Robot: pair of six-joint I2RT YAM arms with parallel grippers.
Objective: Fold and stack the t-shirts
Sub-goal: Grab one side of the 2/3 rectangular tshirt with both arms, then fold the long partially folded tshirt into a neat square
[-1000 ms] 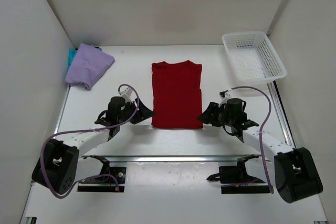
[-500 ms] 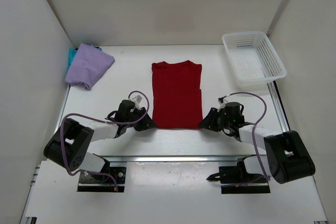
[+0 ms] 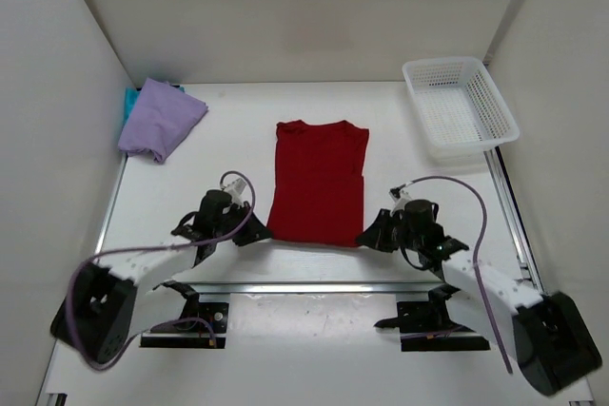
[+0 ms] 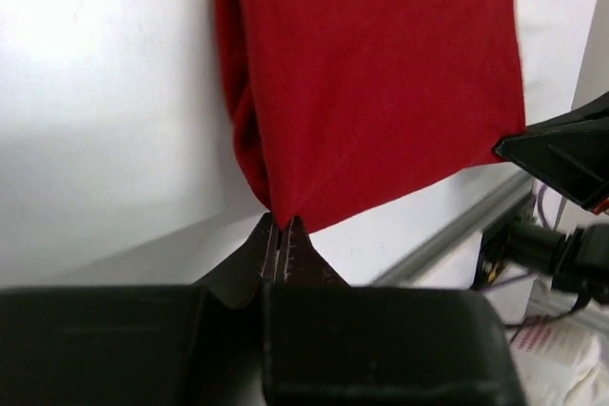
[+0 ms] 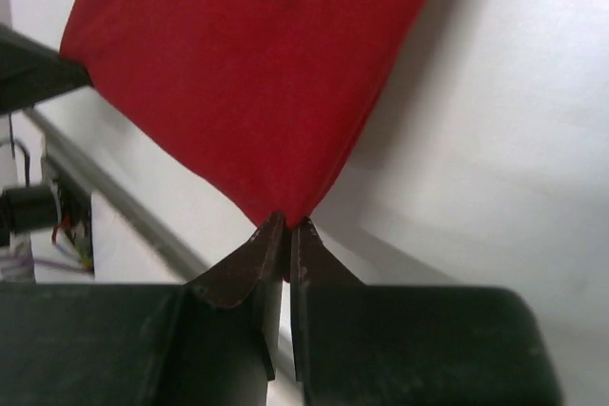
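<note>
The deep red t-shirt [image 3: 319, 178] lies lengthwise in the middle of the table, sleeves folded in, its near hem lifted. My left gripper [image 3: 264, 234] is shut on the hem's left corner, which the left wrist view shows pinched between my left gripper [image 4: 284, 225]. At the hem's right corner my right gripper [image 3: 364, 238] is shut on the cloth, seen pinched at my right gripper [image 5: 288, 225]. The red t-shirt fills part of both wrist views [image 4: 371, 73] [image 5: 257, 64]. A folded lavender t-shirt [image 3: 160, 119] lies at the far left on a teal t-shirt [image 3: 128, 102], of which only an edge shows.
A white mesh basket [image 3: 460, 105] stands at the far right corner. White walls close the table on three sides. A metal rail [image 3: 314, 285] runs along the near edge in front of the arm bases.
Both grippers closed on the red t-shirt's near hem corners and pulled them toward me. The shirt's near end stayed about as wide and its whole body shifted a little.
</note>
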